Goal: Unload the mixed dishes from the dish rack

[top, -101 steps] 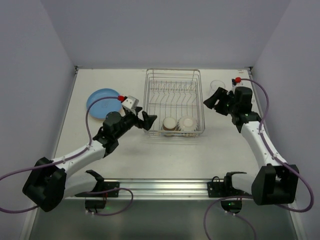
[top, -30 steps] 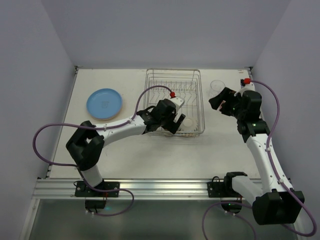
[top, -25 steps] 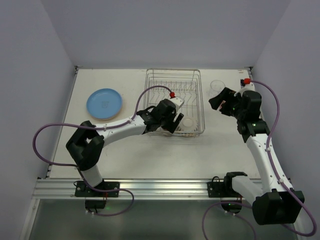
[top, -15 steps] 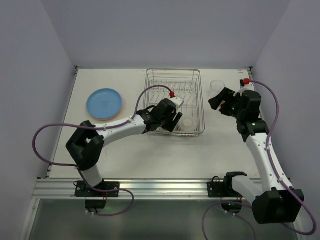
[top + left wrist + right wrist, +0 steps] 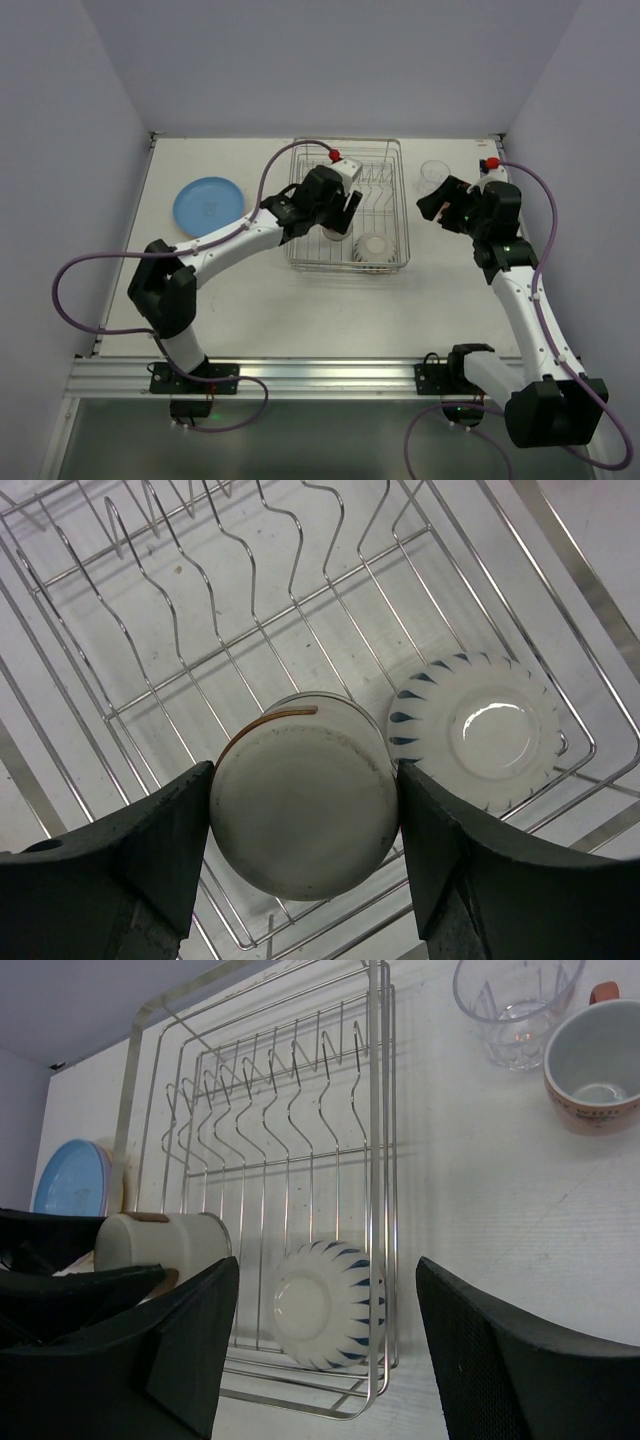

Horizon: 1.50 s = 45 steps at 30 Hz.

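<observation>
Our left claw [image 5: 302, 805] grips a cream cup [image 5: 300, 865] with a reddish-brown band, one finger pressed to each side. Beneath it lie the floor wires of the dish rack [image 5: 375, 175]. To its right, the ribbed bowl [image 5: 475, 730] sits in the rack's corner, close to both end wires. Tines stand ahead.

Our right claw [image 5: 438, 200] gapes wide, holding nothing. Just ahead stand the glass tumbler [image 5: 515, 1005] and a mug [image 5: 600, 1060], its small print unreadable. A strip of counter [image 5: 450, 290] separates this claw from the rack.
</observation>
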Each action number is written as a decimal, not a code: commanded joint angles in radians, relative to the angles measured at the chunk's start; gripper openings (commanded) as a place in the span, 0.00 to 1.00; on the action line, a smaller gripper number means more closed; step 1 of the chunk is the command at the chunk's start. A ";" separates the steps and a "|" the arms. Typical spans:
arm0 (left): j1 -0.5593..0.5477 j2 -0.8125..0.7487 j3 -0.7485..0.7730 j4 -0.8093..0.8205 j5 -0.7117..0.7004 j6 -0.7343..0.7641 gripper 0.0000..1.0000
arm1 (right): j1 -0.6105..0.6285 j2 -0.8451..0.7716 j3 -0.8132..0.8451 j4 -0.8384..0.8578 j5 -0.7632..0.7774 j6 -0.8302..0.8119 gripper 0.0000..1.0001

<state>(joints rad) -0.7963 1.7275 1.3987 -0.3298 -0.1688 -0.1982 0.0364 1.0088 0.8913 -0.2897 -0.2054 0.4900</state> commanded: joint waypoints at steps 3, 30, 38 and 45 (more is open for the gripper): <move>0.049 -0.054 0.063 0.011 0.092 -0.006 0.60 | -0.003 -0.004 -0.005 0.040 -0.031 0.009 0.74; 0.279 -0.408 -0.280 0.710 0.804 -0.515 0.59 | -0.003 -0.260 -0.227 0.726 -0.661 0.338 0.79; 0.282 -0.442 -0.331 0.925 0.885 -0.656 0.59 | 0.002 -0.193 -0.285 1.119 -0.816 0.660 0.78; 0.281 -0.434 -0.346 1.012 0.923 -0.727 0.60 | 0.092 -0.167 -0.259 1.205 -0.821 0.691 0.78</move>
<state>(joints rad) -0.5236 1.3117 1.0580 0.5632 0.7094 -0.8585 0.0925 0.8440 0.6121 0.8021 -0.9932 1.1343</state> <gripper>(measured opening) 0.716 0.785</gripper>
